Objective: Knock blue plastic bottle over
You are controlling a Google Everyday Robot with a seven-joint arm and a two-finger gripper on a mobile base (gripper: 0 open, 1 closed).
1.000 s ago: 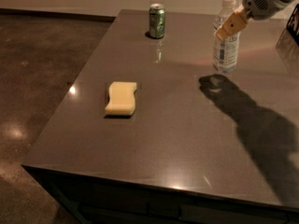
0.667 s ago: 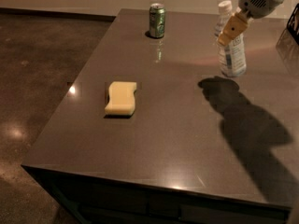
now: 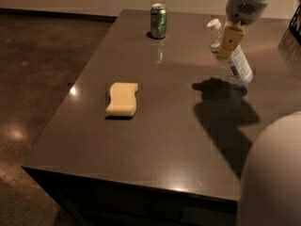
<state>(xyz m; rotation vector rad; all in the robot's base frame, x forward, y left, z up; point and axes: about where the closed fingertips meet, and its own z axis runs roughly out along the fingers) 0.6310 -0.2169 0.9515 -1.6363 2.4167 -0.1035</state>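
The blue plastic bottle (image 3: 238, 67) is clear with a white cap and a blue-and-white label. It leans hard to the left at the table's far right, cap up-left, base near the tabletop. My gripper (image 3: 228, 41) comes down from the top right, and its tan finger lies against the bottle's upper part. The green soda can (image 3: 158, 20) stands upright at the far middle of the table.
A yellow sponge (image 3: 122, 98) lies left of centre on the dark table (image 3: 160, 140). A rounded grey part of the robot (image 3: 273, 173) fills the lower right corner. The floor lies to the left past the table's edge.
The bottle stood upright a second ago and now tilts steeply with its cap swung left. My gripper has moved left and down against it.
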